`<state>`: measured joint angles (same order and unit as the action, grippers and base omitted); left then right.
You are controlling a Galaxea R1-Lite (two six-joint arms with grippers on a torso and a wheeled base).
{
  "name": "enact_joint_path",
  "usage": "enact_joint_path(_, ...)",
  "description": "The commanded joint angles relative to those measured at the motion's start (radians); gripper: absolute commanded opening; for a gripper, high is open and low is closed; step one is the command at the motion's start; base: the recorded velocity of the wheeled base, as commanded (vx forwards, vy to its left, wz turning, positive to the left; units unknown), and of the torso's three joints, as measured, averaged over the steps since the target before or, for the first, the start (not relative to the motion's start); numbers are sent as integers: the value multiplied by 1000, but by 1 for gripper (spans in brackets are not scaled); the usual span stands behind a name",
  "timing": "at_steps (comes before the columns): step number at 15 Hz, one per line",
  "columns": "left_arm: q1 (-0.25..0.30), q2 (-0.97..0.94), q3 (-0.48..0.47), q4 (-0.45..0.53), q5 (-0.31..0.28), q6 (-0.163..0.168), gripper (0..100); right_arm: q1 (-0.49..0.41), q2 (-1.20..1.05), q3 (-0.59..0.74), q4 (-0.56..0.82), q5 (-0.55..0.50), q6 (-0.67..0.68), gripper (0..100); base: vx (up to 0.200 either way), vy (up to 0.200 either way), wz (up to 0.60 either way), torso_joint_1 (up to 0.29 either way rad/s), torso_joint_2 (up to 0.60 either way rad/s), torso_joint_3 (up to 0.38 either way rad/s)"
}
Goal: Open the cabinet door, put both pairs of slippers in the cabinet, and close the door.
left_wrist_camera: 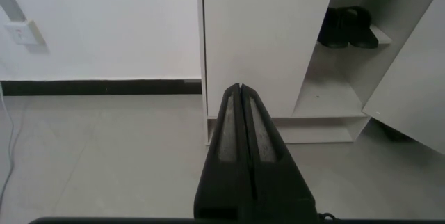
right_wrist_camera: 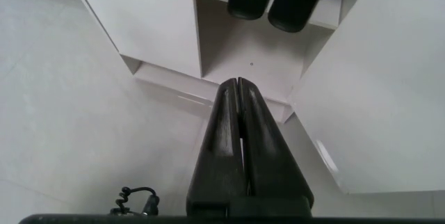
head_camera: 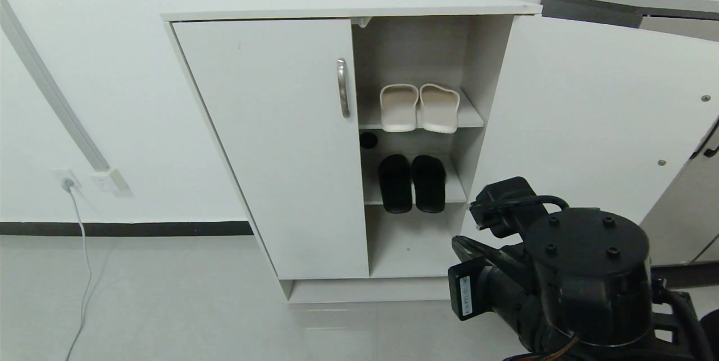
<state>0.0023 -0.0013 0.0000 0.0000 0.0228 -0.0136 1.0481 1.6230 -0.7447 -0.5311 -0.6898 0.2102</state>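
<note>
Head view gives the cabinet (head_camera: 348,4) standing against the wall, with its right door (head_camera: 590,108) swung wide open and its left door (head_camera: 269,142) closed. The white slippers (head_camera: 418,107) lie side by side on the upper shelf (head_camera: 474,120), and the black slippers (head_camera: 412,182) lie side by side on the middle shelf (head_camera: 456,195) under it. Both pairs are inside already, so I judge that only the last step is left: to close the right door. The right arm (head_camera: 561,271) is low and near, in front of the open compartment and just left of the open door. The right claw (right_wrist_camera: 240,88) is pressed together and holds nothing; it points at the bottom of the cabinet, below the black slippers. The left claw (left_wrist_camera: 240,92) is also pressed together and empty, and it points at the foot of the left door, well apart from it. The next move, I think, calls for the right arm to go around to the far outer face of the open door and push it to the left until it meets the cabinet. A closed claw suits pushing, but the arm must not be caught between door and cabinet.
</note>
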Motion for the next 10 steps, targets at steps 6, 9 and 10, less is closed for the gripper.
enact_joint_path(6,1,1,0,0,0,0,0,0,5,1,-7,1,0,0,0,0,0,0,0,0)
enact_joint_path(9,1,1,0,0,0,0,0,0,3,1,-7,1,0,0,0,0,0,4,-162,-266)
enact_joint_path(10,1,1,0,0,0,0,0,0,3,1,-7,1,0,0,0,0,0,17,-281,-373)
